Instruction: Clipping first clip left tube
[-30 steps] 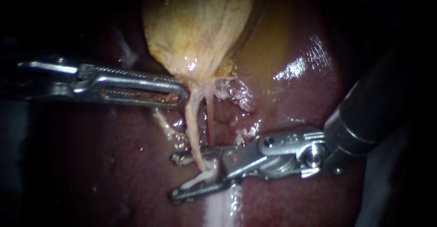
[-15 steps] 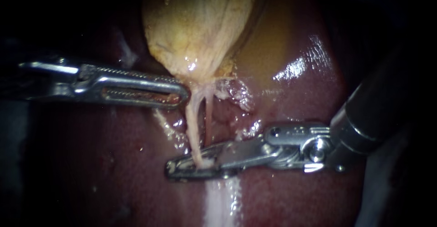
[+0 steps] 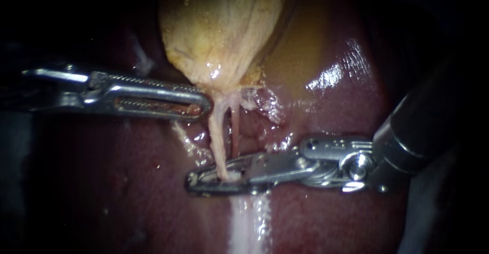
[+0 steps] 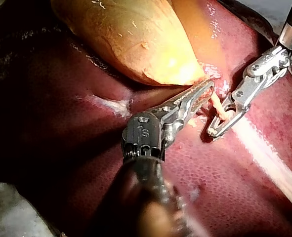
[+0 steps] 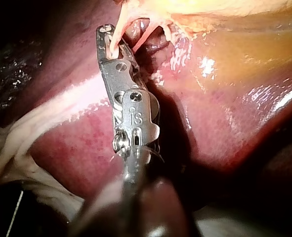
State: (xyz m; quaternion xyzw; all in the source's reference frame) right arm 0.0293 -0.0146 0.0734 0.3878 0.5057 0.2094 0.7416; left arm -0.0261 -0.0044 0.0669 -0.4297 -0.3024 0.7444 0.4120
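The pale yellow gallbladder point(image 3: 224, 25) narrows into two thin tubes over the dark red liver point(image 3: 331, 208). The left tube point(image 3: 216, 137) is pale; the right tube point(image 3: 235, 132) is redder. My right instrument point(image 3: 196, 182) comes in from the right, and its long jaws are shut on the left tube low down, where a whitish bit bulges between them. In the right wrist view those jaws point(image 5: 106, 37) pinch the tube point(image 5: 117, 34). My left instrument point(image 3: 206, 104) lies level, its jaws shut on tissue at the gallbladder's neck, as the left wrist view point(image 4: 207, 91) also shows.
A white glistening band of tissue point(image 3: 247, 223) runs down the liver below the right instrument's jaws. Frayed whitish tissue point(image 3: 265, 104) sits to the right of the tubes. The right instrument's dark shaft point(image 3: 428, 121) fills the right side.
The right instrument's jaws, wide open around the left tube a second ago, have closed on it and shifted slightly upward. The left instrument has held still.
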